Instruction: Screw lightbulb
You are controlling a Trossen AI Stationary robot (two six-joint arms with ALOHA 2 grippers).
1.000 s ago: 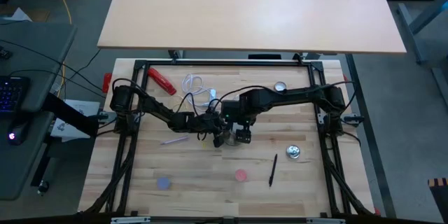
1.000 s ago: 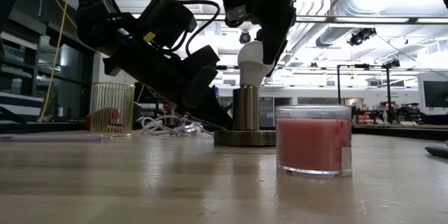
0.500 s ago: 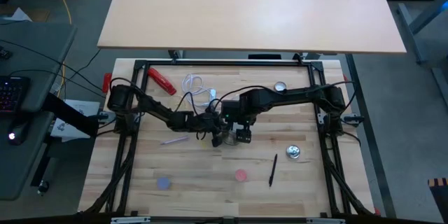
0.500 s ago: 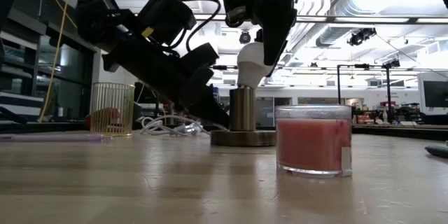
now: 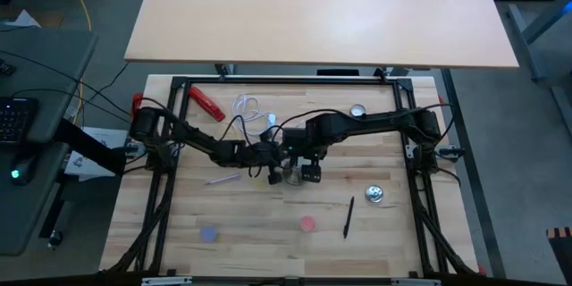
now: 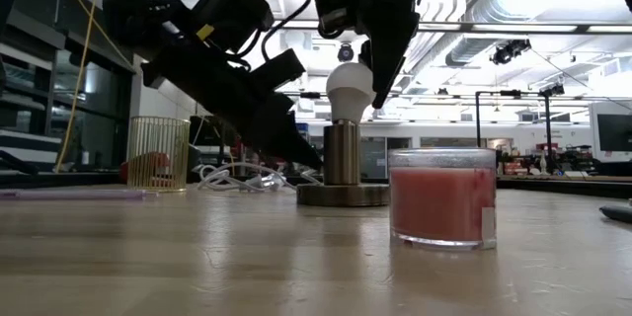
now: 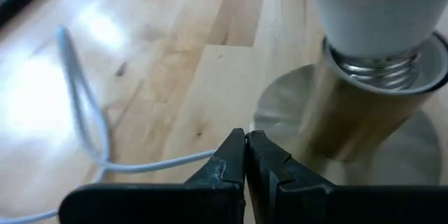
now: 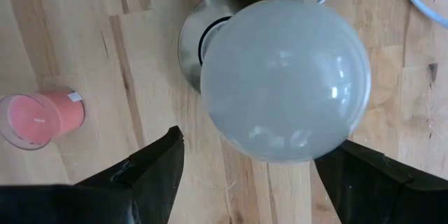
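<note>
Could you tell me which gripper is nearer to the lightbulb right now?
The right gripper: its open fingers flank the lightbulb from above. The left gripper, shut, sits lower, beside the socket stand.

table: pale wooden plank table (image 5: 241,223), black-framed
centre: round grey metal socket stand (image 6: 343,194)
front: pink candle jar (image 6: 441,197), black pen (image 5: 348,217), blue disc (image 5: 209,233)
back: red tool (image 5: 206,103), white cable (image 5: 248,109)

This is a robotics lab or workshop hall. Exposed ceiling ducts (image 6: 553,0) and strip lights hang above distant equipment stands (image 6: 548,123), and a framed wooden bench (image 5: 250,214) stands beside a keyboard (image 5: 16,118).
</note>
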